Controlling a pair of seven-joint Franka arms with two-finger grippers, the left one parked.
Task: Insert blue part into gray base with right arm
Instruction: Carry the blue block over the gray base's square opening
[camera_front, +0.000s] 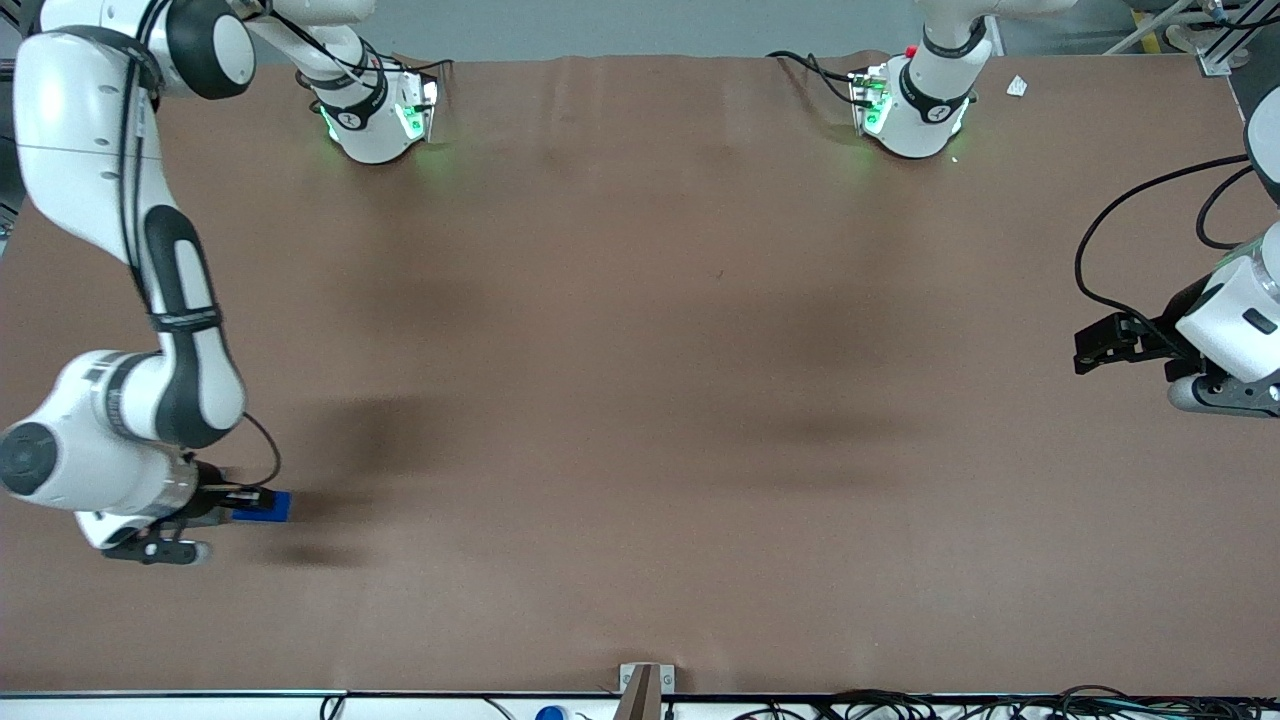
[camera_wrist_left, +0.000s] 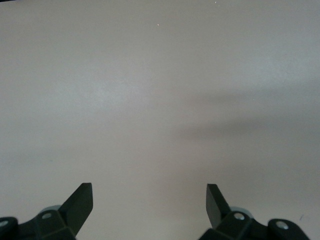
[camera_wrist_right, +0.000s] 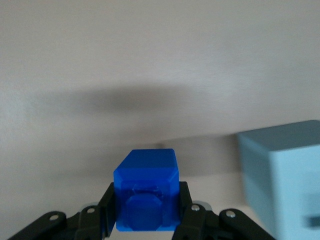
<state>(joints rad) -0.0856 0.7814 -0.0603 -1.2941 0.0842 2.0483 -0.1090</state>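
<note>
My right arm's gripper is near the working arm's end of the table, close to the front camera. It is shut on the blue part, which sticks out past the fingertips. In the right wrist view the blue part sits clamped between the two black fingers, with the gripper around it and its shadow on the table below. The gray base stands on the table beside the blue part, apart from it, in the right wrist view only. In the front view the base is hidden.
The brown table spreads toward the parked arm's end. Two arm bases stand at the edge farthest from the camera. A small metal bracket and cables lie at the near edge.
</note>
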